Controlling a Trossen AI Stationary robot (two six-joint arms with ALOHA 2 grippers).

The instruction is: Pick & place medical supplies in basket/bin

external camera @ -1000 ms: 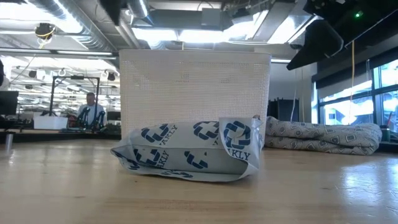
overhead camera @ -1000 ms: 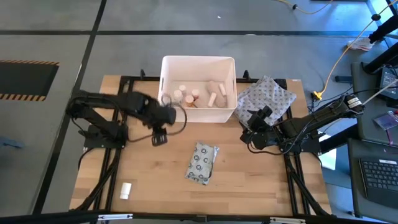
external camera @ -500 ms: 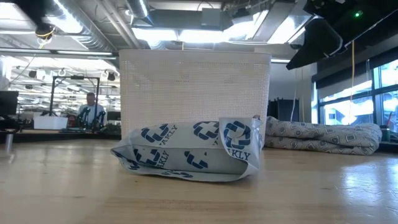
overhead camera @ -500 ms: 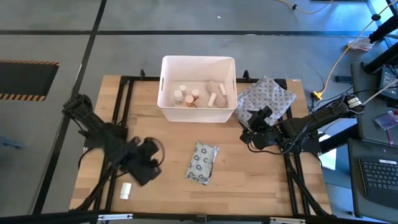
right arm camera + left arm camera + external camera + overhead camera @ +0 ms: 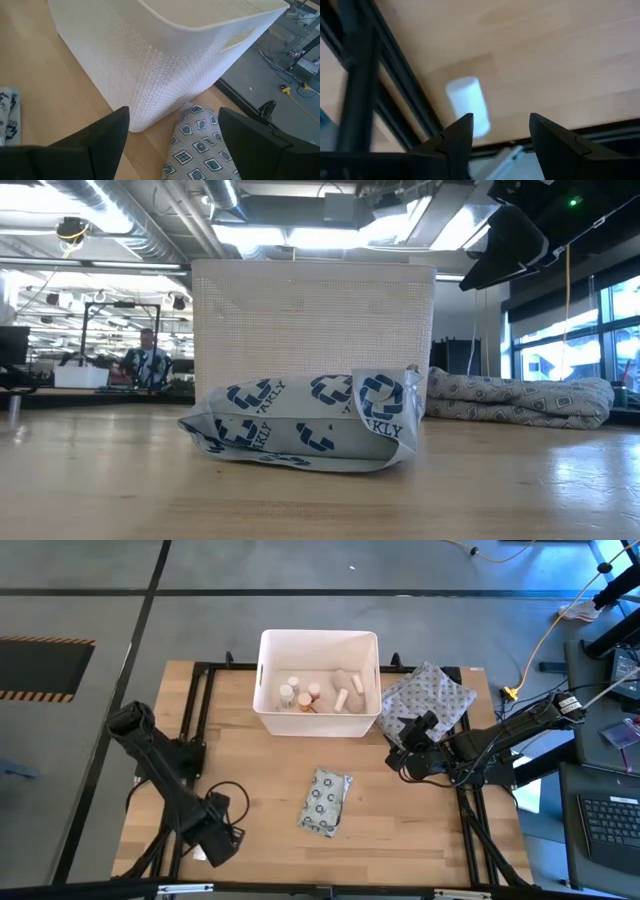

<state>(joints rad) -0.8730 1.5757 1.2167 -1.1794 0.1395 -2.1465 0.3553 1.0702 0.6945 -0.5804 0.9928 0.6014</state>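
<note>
Left claw point(image 5: 501, 131) hangs open and empty over a small white bottle point(image 5: 468, 105) at the table's near-left edge.

Its dark, wedge-shaped fingers point(image 5: 458, 137) stand apart above the smooth white cylinder, which lies on its side on the pale wood table point(image 5: 400, 820). Farther right, mid-table, lies the flat grey packet point(image 5: 305, 428), crinkled, printed with blue ring logos and letters reading "KLY". Beyond it stands the white tub point(image 5: 271, 720), its walls finely perforated, holding bottles and gauze rolls point(image 5: 348, 691). The right claw point(image 5: 170, 132) waits wide open beside the tub, over the patterned cloth pouch point(image 5: 428, 695).
</note>
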